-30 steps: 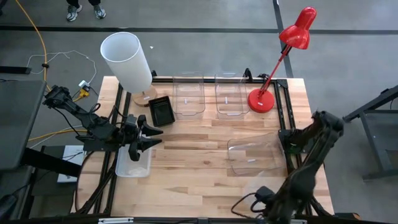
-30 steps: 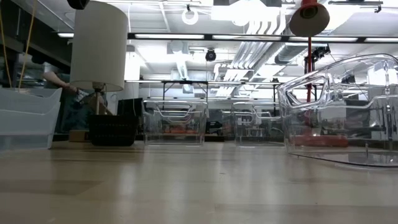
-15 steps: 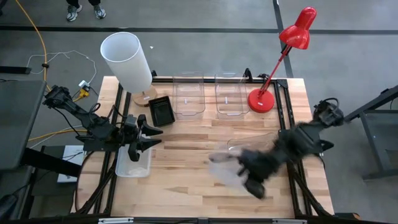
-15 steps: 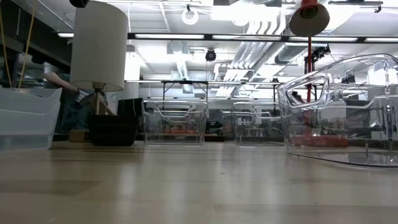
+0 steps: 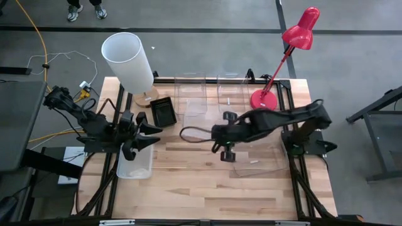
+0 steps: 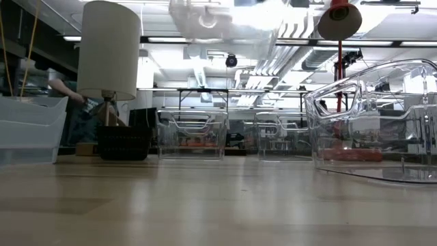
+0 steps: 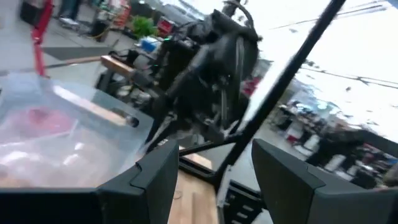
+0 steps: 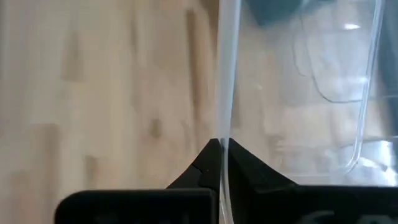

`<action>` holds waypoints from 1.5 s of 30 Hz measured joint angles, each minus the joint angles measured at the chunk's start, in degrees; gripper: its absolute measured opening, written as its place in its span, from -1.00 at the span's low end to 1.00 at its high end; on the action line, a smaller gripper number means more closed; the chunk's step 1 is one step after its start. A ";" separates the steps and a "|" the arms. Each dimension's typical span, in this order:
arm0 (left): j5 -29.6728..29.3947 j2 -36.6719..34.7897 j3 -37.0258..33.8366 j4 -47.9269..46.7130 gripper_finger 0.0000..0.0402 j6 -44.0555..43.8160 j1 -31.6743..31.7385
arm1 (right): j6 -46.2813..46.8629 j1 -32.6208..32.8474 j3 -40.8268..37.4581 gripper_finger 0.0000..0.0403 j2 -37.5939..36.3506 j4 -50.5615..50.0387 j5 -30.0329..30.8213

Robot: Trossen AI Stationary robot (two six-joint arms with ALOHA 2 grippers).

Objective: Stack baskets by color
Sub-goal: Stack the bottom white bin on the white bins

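The right pincer (image 5: 221,139) is clamped on the rim of a clear basket (image 5: 195,107), held above the tabletop (image 5: 201,182) near the back baskets. The left pincer (image 5: 151,135) stands half open over a frosted basket (image 5: 134,164) at the left edge.

The right arm, folded at the table's right edge a second ago, is now stretched across the table centre. A clear plastic basket (image 5: 195,110) is held aloft, pinched by its wall in the right gripper (image 5: 221,134). In the low view, this basket (image 6: 225,27) is now seen overhead. The left gripper (image 5: 147,134) is raised slightly.
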 joint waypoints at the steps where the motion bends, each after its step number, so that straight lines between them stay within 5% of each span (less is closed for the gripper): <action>1: -1.12 0.91 1.18 -1.29 -0.05 -0.91 0.08 | -0.66 0.02 -0.01 -1.00 1.13 -0.23 1.73; 7: -6.00 8.08 9.81 -20.30 -0.09 -17.12 4.25 | -1.08 0.11 -0.01 -1.00 6.38 0.43 9.98; 13: -5.96 15.05 13.12 -33.24 -0.16 -30.82 11.36 | -1.13 0.44 -0.01 -1.00 8.47 2.08 11.55; 30: 4.71 19.27 13.27 -32.73 -0.21 -29.34 23.36 | -0.42 0.72 -0.01 -1.00 9.65 4.56 10.95; 39: 9.85 20.39 13.18 -33.98 -0.93 -24.63 24.75 | 0.50 0.76 0.26 -1.00 10.23 6.21 9.74; 45: 9.81 20.36 13.18 -35.45 -0.98 -24.08 24.75 | 2.50 0.76 3.17 -0.89 10.16 5.43 7.03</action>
